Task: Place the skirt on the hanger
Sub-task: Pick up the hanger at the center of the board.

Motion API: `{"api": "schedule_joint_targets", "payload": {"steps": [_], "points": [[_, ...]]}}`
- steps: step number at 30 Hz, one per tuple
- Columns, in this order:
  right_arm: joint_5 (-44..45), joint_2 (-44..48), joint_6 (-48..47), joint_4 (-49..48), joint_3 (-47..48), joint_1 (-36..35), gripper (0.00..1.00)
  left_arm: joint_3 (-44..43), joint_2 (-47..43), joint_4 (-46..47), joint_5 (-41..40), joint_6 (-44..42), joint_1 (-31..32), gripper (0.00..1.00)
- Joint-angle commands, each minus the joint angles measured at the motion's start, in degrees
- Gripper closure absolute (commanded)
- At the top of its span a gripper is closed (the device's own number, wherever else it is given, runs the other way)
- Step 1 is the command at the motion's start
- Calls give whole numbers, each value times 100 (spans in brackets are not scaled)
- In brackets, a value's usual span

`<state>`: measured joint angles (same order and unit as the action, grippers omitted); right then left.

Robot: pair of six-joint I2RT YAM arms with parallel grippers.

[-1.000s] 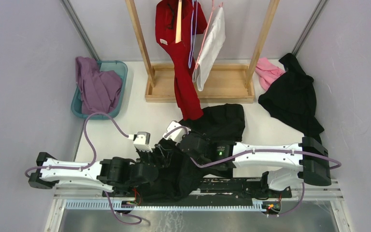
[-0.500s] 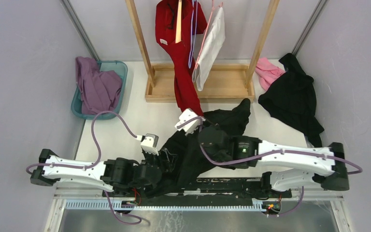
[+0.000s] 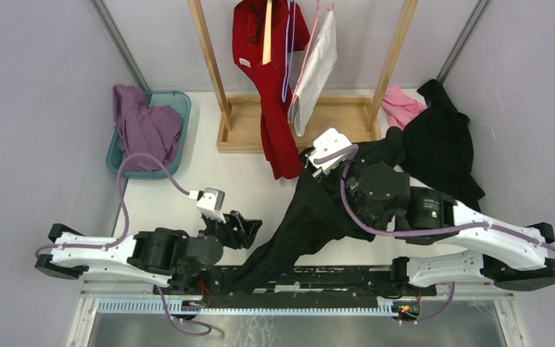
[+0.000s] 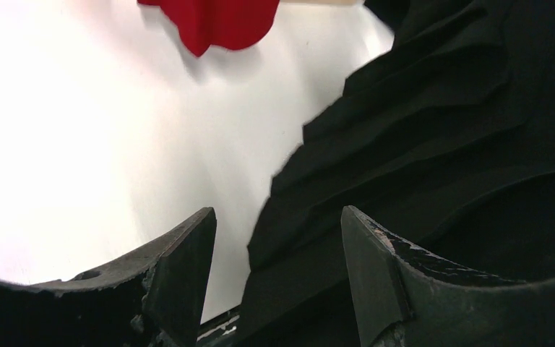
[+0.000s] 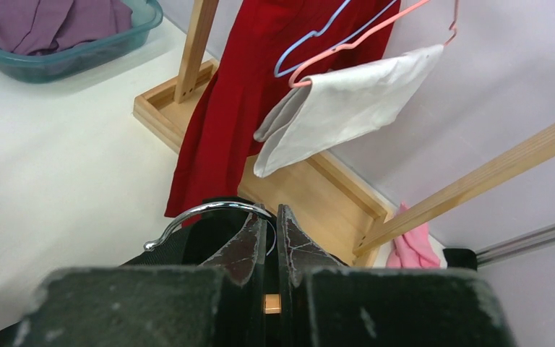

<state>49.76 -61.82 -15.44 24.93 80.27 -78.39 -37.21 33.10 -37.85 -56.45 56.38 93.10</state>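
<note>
Task item location: The skirt [image 3: 311, 217] hangs as a long black drape from the right gripper, near the rack base. Its lower end lies at the near edge of the table [image 3: 209, 181].
Right gripper state: The right gripper [image 5: 271, 217] is closed, with its fingers pressed nearly together on the hanger's metal hook. The metal hanger hook [image 5: 202, 211] curves out just ahead of the fingertips. Whether the hanger neck is also in the pinch cannot be told.
Left gripper state: The left gripper [image 4: 276, 210] stands open and holds nothing. The skirt's pleated folds lie just beyond its fingertips.
Hanger body: It is mostly hidden under black fabric, so how the skirt sits on it cannot be confirmed.
Risk, slip: The pinch is narrow and carries the full drape. A quick lift may pull the fabric off the hanger.
Risk, drag: The lower end trails over the table edge by the arm bases. A catch there loads the pinch.
Risk, opposing pull: If the left gripper closes on a fold while the right arm travels, the skirt may be stripped from the hanger.
Risk, snag: The red garment [image 3: 274, 123] hangs from the wooden rack [image 3: 209, 58] just beside the raised end. The hook or skirt may catch on it.
Risk, crowding: The white garment [image 5: 347, 101], pink hanger [image 5: 376, 29] and blue hanger [image 5: 318, 36] sit close together above. The hook may strike them.
Risk, confusion: A second black garment [image 3: 441, 144] lies just beside the right arm and may be swept along.
</note>
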Motion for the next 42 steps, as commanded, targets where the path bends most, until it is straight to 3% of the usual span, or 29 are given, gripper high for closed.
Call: {"api": "schedule_joint_targets", "payload": {"steps": [1,5,12,19,27,36,42], "points": [[41,161,-242,295,735,-27,98,-900,13,143,-31,-1286,33,28],[-110,242,-208,487,942,-30,98,-1772,193,725,376,-2433,31,26],[-661,142,50,863,1408,-34,98,-3108,1252,1732,1126,-4248,33,19],[-1136,163,364,928,1395,-27,98,-3862,2007,2546,1350,-5300,23,11],[-1469,141,602,973,1342,-32,98,-4342,2573,2753,1435,-5710,-21,9],[-1768,337,804,936,1087,-28,98,-4717,3103,2643,1228,-5622,-257,10],[-1964,551,906,928,968,-27,98,-4808,3277,2552,1409,-5518,-512,22]]}}
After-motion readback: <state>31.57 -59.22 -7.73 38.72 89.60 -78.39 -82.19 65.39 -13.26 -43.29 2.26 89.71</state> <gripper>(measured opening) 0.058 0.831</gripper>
